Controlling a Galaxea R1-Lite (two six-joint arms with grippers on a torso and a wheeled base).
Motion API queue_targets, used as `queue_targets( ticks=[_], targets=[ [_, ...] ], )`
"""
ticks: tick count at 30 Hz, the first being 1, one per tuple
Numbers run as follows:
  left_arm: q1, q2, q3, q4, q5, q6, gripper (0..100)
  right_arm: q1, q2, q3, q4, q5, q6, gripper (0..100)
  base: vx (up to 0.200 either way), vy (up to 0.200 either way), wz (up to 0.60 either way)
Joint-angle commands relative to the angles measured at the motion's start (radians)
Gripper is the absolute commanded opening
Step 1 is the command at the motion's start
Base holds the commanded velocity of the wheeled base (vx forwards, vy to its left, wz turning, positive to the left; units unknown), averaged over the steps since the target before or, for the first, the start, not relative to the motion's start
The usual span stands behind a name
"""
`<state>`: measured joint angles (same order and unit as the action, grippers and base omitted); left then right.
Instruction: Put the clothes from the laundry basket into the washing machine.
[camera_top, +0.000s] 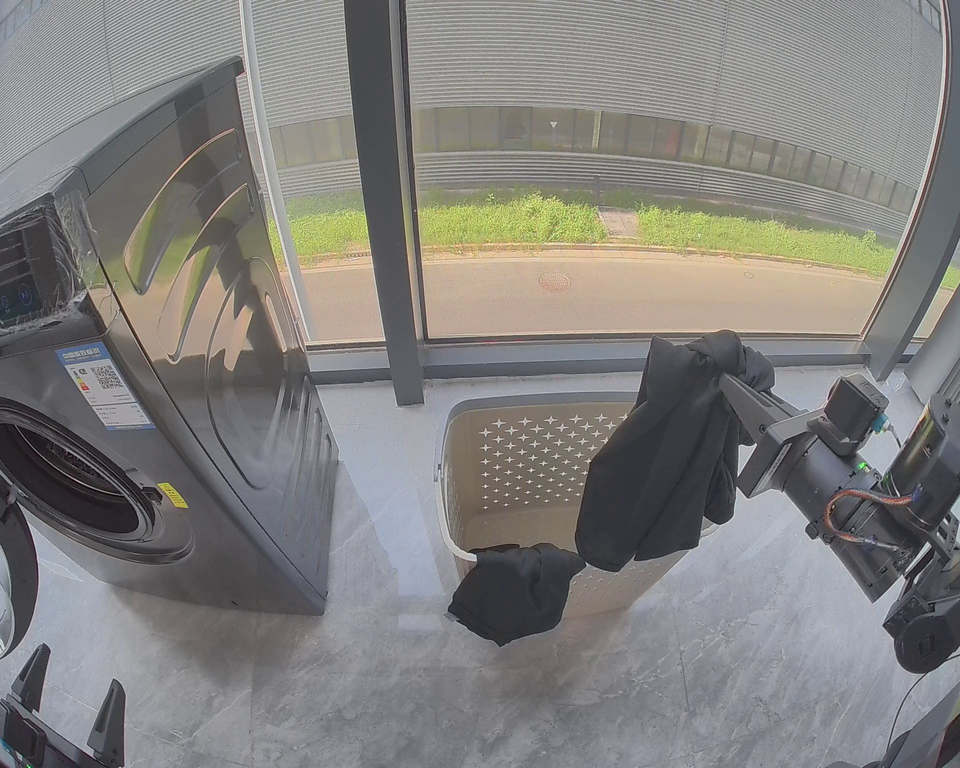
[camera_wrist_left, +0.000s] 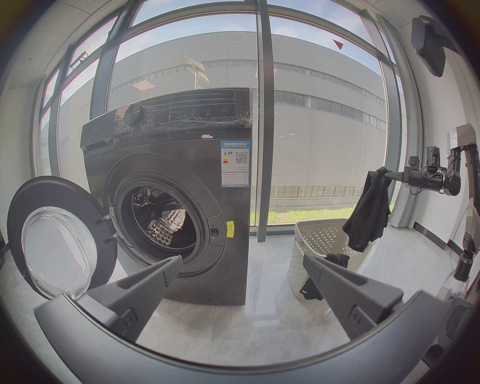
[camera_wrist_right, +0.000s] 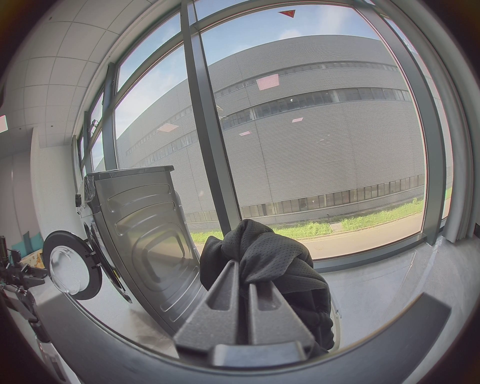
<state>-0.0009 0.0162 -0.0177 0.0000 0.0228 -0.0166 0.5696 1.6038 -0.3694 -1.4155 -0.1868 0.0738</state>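
A beige laundry basket (camera_top: 520, 455) stands on the floor by the window. My right gripper (camera_top: 735, 390) is shut on a black garment (camera_top: 665, 460) that hangs above the basket's right side; the same black garment (camera_wrist_right: 272, 260) bunches over the fingers in the right wrist view. Another black garment (camera_top: 515, 590) drapes over the basket's front rim. The grey washing machine (camera_top: 170, 330) stands at the left with its round door (camera_wrist_left: 55, 240) swung open and its drum (camera_wrist_left: 162, 222) exposed. My left gripper (camera_wrist_left: 240, 272) is open, low at the front left, facing the machine.
Large windows (camera_top: 620, 170) and a dark pillar (camera_top: 385, 200) stand behind the basket. Grey marble floor (camera_top: 600, 680) lies open between the machine and the basket. The open door (camera_top: 15, 580) juts out at the far left.
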Motion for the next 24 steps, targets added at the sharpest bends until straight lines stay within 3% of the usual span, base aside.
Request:
queue_targets(
  ticks=[1, 6, 12, 21, 24],
  targets=[
    [0.001, -0.016, 0.015, 0.0, 0.0, 0.0, 100, 0.012, -0.002, -0.003, 0.0, -0.002, 0.001, 0, 0.0, 0.0, 0.0],
    [0.001, -0.016, 0.015, 0.0, -0.001, -0.002, 100, 0.015, -0.004, -0.003, -0.003, 0.0, 0.001, 0, 0.0, 0.0, 0.0],
    [-0.001, -0.016, 0.015, 0.0, -0.001, -0.003, 100, 0.015, -0.002, 0.003, -0.006, 0.003, 0.001, 0, -0.2, 0.0, 0.0],
    [-0.001, -0.016, 0.015, 0.0, -0.001, -0.005, 100, 0.015, -0.008, 0.009, -0.005, 0.009, 0.003, 0, 0.0, 0.0, 0.0],
    [-0.001, -0.016, 0.015, 0.0, -0.003, -0.006, 100, 0.016, -0.008, 0.009, -0.006, 0.01, 0.003, 0, 0.0, 0.2, 0.0]
  ],
)
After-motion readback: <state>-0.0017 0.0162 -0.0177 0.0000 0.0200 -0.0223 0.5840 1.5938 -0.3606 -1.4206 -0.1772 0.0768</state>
